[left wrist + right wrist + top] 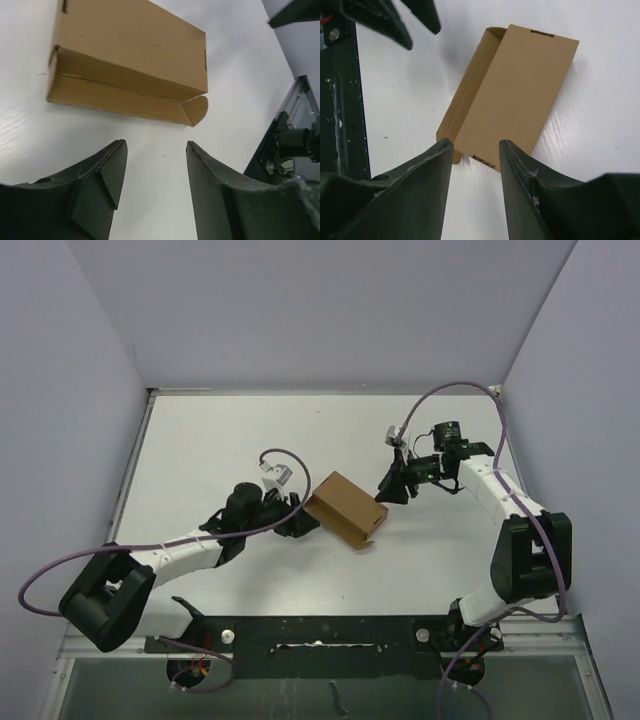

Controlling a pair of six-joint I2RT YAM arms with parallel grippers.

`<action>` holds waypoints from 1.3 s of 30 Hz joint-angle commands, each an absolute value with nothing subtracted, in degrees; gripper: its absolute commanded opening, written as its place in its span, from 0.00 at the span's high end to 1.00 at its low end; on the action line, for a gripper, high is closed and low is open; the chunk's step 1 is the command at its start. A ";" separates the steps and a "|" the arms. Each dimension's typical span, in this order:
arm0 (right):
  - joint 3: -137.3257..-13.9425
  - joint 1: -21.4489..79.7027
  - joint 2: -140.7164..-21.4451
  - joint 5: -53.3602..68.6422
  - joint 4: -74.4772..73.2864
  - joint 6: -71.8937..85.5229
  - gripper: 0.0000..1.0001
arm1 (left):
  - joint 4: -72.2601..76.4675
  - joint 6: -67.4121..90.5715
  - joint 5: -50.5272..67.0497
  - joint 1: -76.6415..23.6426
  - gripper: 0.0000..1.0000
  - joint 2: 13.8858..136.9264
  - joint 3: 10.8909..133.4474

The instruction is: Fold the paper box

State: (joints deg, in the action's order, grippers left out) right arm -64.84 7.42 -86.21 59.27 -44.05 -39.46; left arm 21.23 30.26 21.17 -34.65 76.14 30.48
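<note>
The white table [200, 440] sits between pale walls and leaves open room all around the box [345, 508], which lies flat near the middle, between the two arms. The box looks light and thin, stiff in its panels but easy to crease or to push away. The left gripper [300, 522] and the right gripper [390, 485] stand near its two ends, both partly open and empty. The long flap [115, 97] and its small tab [199, 109] are not yet closed, and their edges seem best to take.
</note>
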 commanded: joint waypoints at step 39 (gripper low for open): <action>-69.26 7.28 -101.92 46.01 -47.74 -39.64 0.97 | 23.47 41.35 11.90 -42.14 0.52 99.31 50.69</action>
State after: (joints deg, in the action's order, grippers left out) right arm -67.24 7.22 -105.19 45.34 -46.44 -37.89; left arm 23.27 43.97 10.96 -42.89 98.19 48.07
